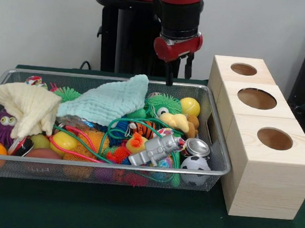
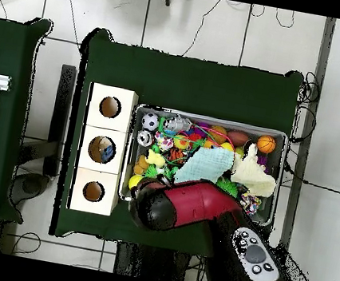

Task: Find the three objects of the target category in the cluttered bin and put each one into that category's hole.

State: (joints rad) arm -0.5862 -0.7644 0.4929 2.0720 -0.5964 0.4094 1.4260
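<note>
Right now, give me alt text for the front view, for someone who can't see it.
A red and black robot arm hangs over the far rim of a wire mesh bin crammed with toys, balls and two cloths. Three pale wooden boxes, each with a round hole on top, stand beside it on a green table.

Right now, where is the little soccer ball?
In the front view, the soccer ball lies in the bin's near right corner, beside the wooden boxes, just below a silver can.
</note>
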